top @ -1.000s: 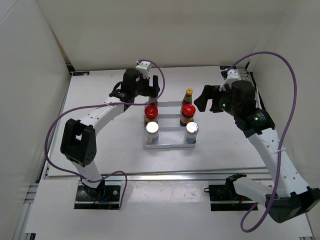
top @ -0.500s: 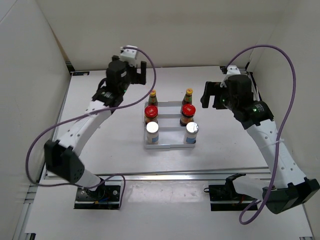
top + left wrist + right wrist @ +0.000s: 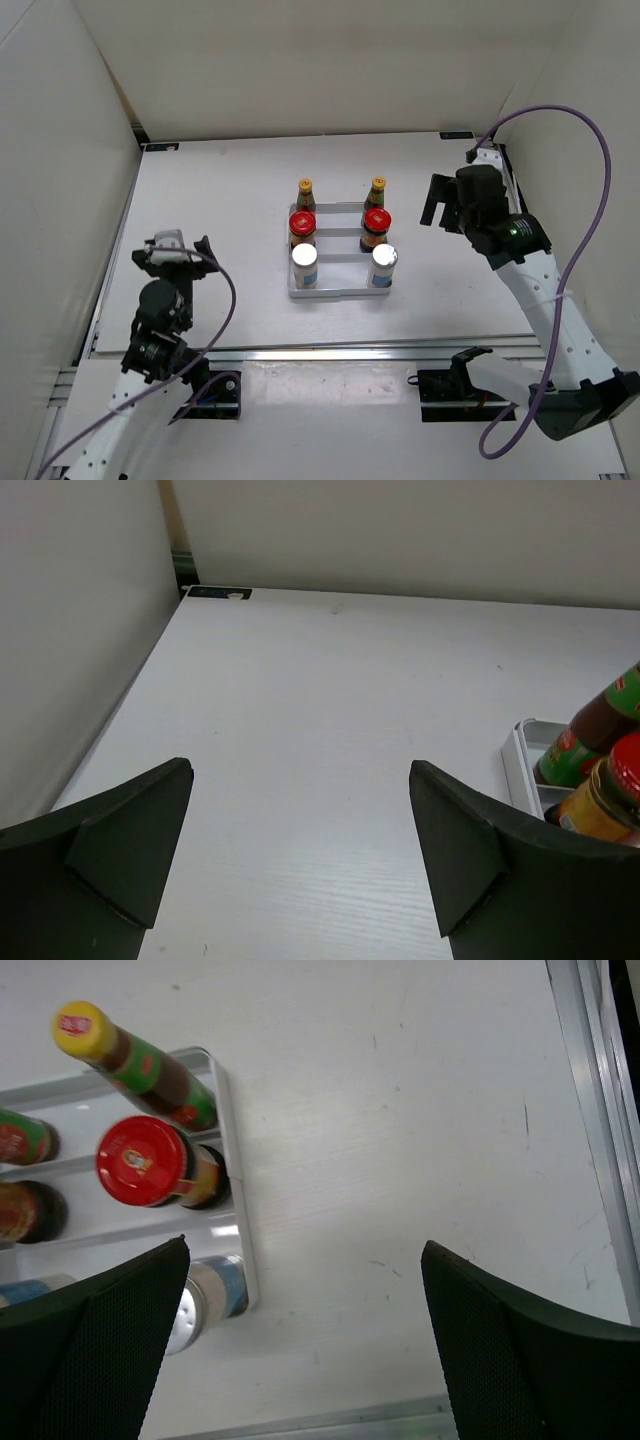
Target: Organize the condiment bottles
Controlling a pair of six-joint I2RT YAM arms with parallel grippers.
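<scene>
All six condiment bottles (image 3: pixel 340 225) are standing in the white ridged tray (image 3: pixel 340 293) at the middle of the table (image 3: pixel 220 200), and to my eye they're sorted by kind. The two slim dark bottles (image 3: pixel 305 188) with yellow caps stand in the row toward the far edge. The two red-lidded jars (image 3: pixel 302 224) fill the middle row, and the two silver-capped shakers (image 3: pixel 304 258) stand in the row toward the near edge. Like sits beside like, one of each to a side, which I read as the whole point of the layout. My left pincer (image 3: pixel 300 780) sits high by the near left corner, well apart from the tray. It's spread wide with nothing between its fingers, only bare table ahead and the tray's left end peeking in at the side. My right pincer (image 3: pixel 305 1260) hangs toward the right edge, just off the tray's right side. It too is gaping wide and carrying nothing, looking down on a dark bottle, a jar and a shaker. With both standing off and empty, I'd judge the sorting done, or very nearly.
</scene>
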